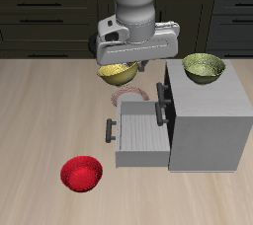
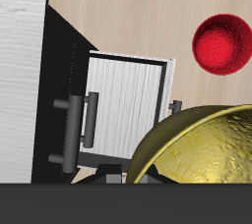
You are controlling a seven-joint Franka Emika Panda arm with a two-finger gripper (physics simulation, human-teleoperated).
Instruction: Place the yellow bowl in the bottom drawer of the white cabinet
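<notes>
The boxy grey-white cabinet stands on the wooden tabletop, its shallow grey bottom drawer pulled open. The end effector grips the shiny golden-yellow bowl aloft, behind the drawer. Letting go here would likely drop it outside the tray; swinging low could clip the black bar handles.

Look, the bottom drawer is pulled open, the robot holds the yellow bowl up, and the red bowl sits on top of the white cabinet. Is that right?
Not quite. The bowl on top of the white cabinet is the olive yellow-green bowl. The red bowl sits on the table near its front edge, as the exterior view shows. The rest holds: the bottom drawer is pulled open, and the end effector holds the yellow bowl up.
</notes>
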